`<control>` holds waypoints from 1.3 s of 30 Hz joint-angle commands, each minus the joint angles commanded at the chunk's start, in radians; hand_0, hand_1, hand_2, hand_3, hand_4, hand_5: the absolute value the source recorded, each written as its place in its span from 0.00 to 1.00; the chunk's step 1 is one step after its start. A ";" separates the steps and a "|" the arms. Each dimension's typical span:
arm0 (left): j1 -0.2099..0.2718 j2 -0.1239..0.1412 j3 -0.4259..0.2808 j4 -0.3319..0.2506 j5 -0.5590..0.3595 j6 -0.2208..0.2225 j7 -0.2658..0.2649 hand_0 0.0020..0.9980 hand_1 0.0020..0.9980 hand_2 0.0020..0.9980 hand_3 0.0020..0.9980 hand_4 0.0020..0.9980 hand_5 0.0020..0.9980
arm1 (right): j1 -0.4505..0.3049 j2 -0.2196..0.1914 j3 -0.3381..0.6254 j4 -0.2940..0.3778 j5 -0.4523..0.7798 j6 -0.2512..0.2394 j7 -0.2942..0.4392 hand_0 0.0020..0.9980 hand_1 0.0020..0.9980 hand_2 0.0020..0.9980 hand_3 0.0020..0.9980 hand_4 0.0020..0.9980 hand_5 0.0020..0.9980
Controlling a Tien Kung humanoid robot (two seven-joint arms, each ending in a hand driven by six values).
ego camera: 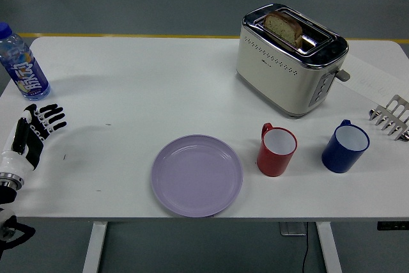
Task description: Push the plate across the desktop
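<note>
Plate sitting alone near the front edge

The lilac plate point(197, 175) is empty, both the red mug point(277, 150) and blue mug point(345, 146) look empty, and the toaster point(291, 57) holds bread. Bare tabletop point(147, 87) opens up behind and left of the plate. The left hand point(30, 133) hovers at the left edge, fingers spread, holding nothing, well apart from the plate.

I observed one round lavender plate point(197, 175), shallow with a raised rim, nothing on it. It lay flat and upright on the white tabletop, toward six o'clock of centre, close to the near edge. Nothing touched it.
</note>
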 joint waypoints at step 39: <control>-0.005 0.003 -0.037 -0.002 0.003 0.006 -0.002 0.62 0.69 0.66 0.57 0.39 1.00 | 0.012 -0.001 0.004 -0.001 -0.006 0.001 0.001 0.58 0.57 0.70 0.63 0.43 0.42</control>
